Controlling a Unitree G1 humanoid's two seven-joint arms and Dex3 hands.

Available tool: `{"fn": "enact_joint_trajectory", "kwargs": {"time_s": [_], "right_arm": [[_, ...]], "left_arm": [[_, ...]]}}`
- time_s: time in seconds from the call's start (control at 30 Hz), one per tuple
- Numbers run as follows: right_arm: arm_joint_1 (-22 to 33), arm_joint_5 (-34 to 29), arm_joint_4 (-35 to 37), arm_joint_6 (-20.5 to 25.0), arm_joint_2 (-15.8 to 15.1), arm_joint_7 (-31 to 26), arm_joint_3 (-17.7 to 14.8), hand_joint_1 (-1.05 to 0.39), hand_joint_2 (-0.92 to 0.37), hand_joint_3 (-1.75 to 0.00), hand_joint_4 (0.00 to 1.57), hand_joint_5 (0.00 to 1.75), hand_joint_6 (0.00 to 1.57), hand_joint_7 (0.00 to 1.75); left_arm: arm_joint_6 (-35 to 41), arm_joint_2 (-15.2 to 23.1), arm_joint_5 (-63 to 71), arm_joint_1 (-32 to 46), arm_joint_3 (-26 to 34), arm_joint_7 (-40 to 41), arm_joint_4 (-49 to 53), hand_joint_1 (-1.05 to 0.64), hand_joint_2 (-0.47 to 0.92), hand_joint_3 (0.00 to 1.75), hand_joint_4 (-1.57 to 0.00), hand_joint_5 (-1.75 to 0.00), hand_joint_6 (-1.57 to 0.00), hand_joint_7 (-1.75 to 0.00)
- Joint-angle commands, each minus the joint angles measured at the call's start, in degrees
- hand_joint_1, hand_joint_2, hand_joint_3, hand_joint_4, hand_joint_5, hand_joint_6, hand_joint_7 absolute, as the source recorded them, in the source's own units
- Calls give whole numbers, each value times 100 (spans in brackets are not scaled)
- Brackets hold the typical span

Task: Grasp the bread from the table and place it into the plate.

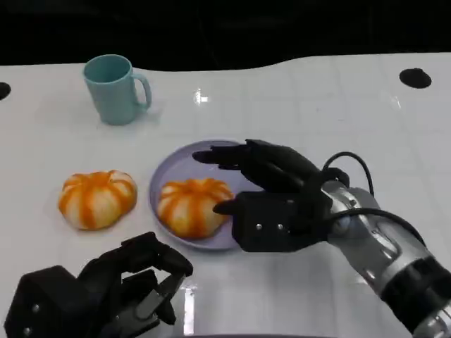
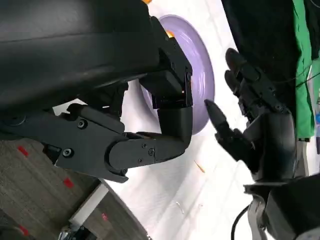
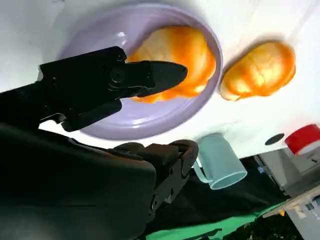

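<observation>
One orange-and-white bread (image 1: 192,205) lies inside the purple plate (image 1: 184,161), toward its front left. A second bread (image 1: 96,198) sits on the white table just left of the plate. My right hand (image 1: 271,193) hovers over the plate's right side with its fingers stretched apart, close beside the bread and holding nothing. In the right wrist view, the fingers (image 3: 125,80) reach over the plate (image 3: 125,125) toward the bread (image 3: 192,55), with the other bread (image 3: 260,70) beyond the rim. My left hand (image 1: 120,289) hovers at the front left, fingers curled in on nothing.
A teal mug (image 1: 113,88) stands at the back left, well behind the loose bread. A black round mark (image 1: 414,77) sits near the table's far right edge. Bare white table stretches right of the plate and along the front.
</observation>
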Motion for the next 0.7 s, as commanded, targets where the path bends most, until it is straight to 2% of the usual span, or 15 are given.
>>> {"fn": "enact_joint_trajectory", "kwargs": {"time_s": [0.03,0.23,0.5,0.7], "right_arm": [[342,232,-693,125,-234,191,-183,-62,-92,-31,5,42,31,1],[1008,653,-1734,97,-553,402,-492,-57,-92,-32,13,49,35,3],[1965,1496,-2825,62,-748,626,-987,-51,-92,-24,30,64,48,9],[2666,2046,-3417,-29,-969,902,-1263,-45,-92,-21,30,92,59,14]], "left_arm": [[-16,25,4,1,36,42,-35,-40,92,52,-68,-175,-60,-138],[11,25,52,-17,22,66,-42,-40,91,52,-67,-175,-60,-138],[36,4,28,-37,36,73,-22,-38,91,53,-67,-175,-60,-139],[28,12,44,-44,29,72,-9,-39,91,53,-68,-175,-60,-139]]}}
